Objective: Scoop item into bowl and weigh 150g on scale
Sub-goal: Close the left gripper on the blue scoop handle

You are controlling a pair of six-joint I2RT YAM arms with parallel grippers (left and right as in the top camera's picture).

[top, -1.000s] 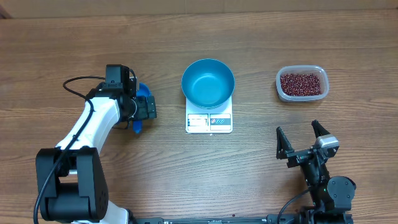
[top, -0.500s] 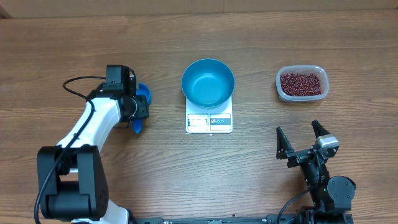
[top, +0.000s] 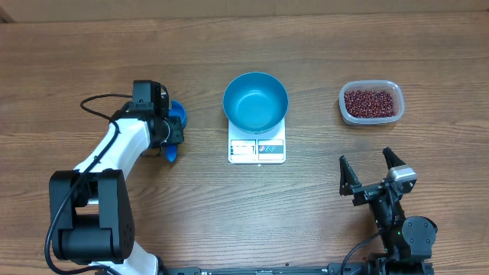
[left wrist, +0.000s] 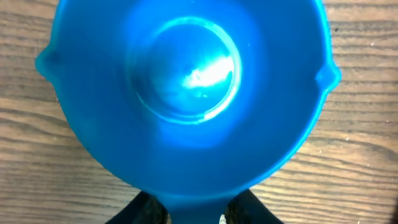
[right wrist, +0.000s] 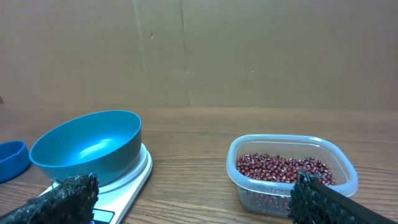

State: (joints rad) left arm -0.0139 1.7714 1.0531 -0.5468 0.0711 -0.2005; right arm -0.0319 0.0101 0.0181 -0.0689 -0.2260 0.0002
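- The left end effector [top: 171, 134] is closing on the handle of the small blue scoop [top: 178, 114]. In the left wrist view, its dark fingers [left wrist: 148, 213] stand on either side of the handle just behind the cup.
- The scoop's cup [left wrist: 186, 93] is empty and fills that view, with bench [left wrist: 360, 155] wood around it. Whether it is lifted off the wood cannot be told.
- From overhead the scoop is in the left half of the bench, about midway between the near and far edges. Its handle points toward the near edge.
- The right end effector [top: 365, 157] is spread wide and holds nothing, close to the near edge on the right side.
- Its two fingertips [right wrist: 68, 198] frame the bottom corners of the right wrist view.
- The bowl [top: 256, 101] is empty and stands on the scale [top: 257, 149] in the middle of the bench, well apart from both end effectors.
- The scale's display edge faces the near edge of the bench.
- The beans [top: 371, 101] are all in the clear tub [top: 343, 107], toward the right edge, level with the bowl.
- In the right wrist view the tub [right wrist: 239, 158] stands to the right of the bowl [right wrist: 87, 146] and scale [right wrist: 135, 177], apart from them.
- The beans [right wrist: 280, 168] fill only its lower part.
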